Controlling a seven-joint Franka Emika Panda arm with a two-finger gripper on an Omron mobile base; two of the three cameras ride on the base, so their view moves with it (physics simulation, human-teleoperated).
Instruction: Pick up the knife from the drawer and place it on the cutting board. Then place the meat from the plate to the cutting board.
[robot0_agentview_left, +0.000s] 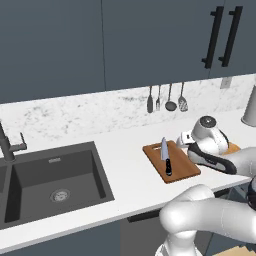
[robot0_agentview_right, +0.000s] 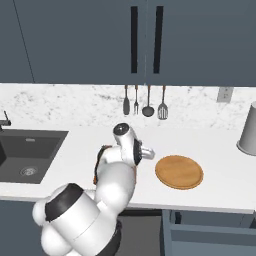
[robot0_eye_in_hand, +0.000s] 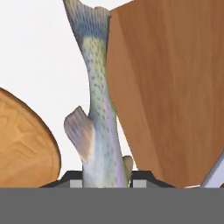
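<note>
One gap matters: we have the tool (robot0_eye_in_hand: 107, 181) clamped on the meat (robot0_eye_in_hand: 98, 109), long axis pointing away from it, over bare bench (robot0_eye_in_hand: 35, 52) between plate (robot0_eye_in_hand: 22, 140) and cutting board (robot0_eye_in_hand: 170, 87), which lies left.

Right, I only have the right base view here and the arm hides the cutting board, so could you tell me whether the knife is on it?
Observer: Yes. In the left base view the knife lies flat on the cutting board, with its blade pointing toward the wall.
Operator: Thank you. The plate looks bare to me, so where is the meat?
Observer: In the hand view the tool is shut on the meat, a speckled fish.
Operator: Is it over the board?
Observer: Not quite. It shows against the white counter, between the plate's edge and the board's corner.
</note>
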